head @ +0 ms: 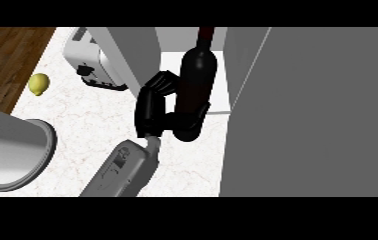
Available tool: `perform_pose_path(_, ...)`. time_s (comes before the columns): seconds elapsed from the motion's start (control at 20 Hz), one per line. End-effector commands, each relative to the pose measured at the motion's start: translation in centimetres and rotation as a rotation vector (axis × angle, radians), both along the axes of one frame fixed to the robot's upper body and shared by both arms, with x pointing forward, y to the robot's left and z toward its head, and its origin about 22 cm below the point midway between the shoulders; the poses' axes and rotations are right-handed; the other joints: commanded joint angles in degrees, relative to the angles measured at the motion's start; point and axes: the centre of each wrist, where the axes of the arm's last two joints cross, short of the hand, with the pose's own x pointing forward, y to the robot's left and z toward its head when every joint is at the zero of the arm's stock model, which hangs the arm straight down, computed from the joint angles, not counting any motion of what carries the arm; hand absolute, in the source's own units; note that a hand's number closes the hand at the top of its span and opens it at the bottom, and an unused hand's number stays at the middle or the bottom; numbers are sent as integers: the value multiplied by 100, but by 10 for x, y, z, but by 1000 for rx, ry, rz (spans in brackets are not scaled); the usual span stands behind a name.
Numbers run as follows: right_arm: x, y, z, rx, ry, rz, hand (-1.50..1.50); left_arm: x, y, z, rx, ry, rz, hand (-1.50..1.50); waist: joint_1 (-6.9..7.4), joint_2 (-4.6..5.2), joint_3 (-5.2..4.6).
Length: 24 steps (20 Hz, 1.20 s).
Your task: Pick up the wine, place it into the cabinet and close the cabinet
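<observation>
White marble counter (81, 119) meets brown wooden floor (18, 54).

Wine (198, 74) sits btwn cabinet (310, 124) doors, hand (153, 106) on its left. Toaster (92, 59) & lemon (39, 84) further left on counter (81, 129).

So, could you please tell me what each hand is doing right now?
Left hand: shut on the wine.
Right hand: not in view.

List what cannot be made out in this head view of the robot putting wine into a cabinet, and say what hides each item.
- Right hand: not in the head view at all.
- Wine bottle: lower part hidden by the left hand curled round it; neck tip cut off at the top edge.
- Cabinet: its interior is mostly hidden by its grey panels.
- Toaster: right side hidden behind a cabinet panel.
- Grey basin: cut off by the left edge.
</observation>
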Motion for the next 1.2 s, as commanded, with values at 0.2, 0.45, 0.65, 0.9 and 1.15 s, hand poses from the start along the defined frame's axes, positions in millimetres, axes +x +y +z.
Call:
perform_pose_path(0.2, -40, -3, 34, 79, -50, 95, -150, 20, -1, -32, 39, 60, 40, 150, -60, 23, -10)
perform_pose_path(0.45, -37, -5, 30, 85, -45, 72, -150, 10, -8, -54, 26, 54, 38, 150, -42, 19, -8)
perform_pose_path(0.65, -43, -6, 25, 93, -48, 85, -150, 23, 4, -63, -21, 60, 77, 150, -109, 20, -5)
perform_pose_path(0.9, -41, -8, 33, 84, -45, 94, -150, 30, -3, -59, -54, 92, 40, 150, -45, 18, -8)
perform_pose_path(1.15, -37, -11, 25, 70, -38, 74, -150, 61, -15, -27, -38, 100, 63, 150, -74, 14, -1)
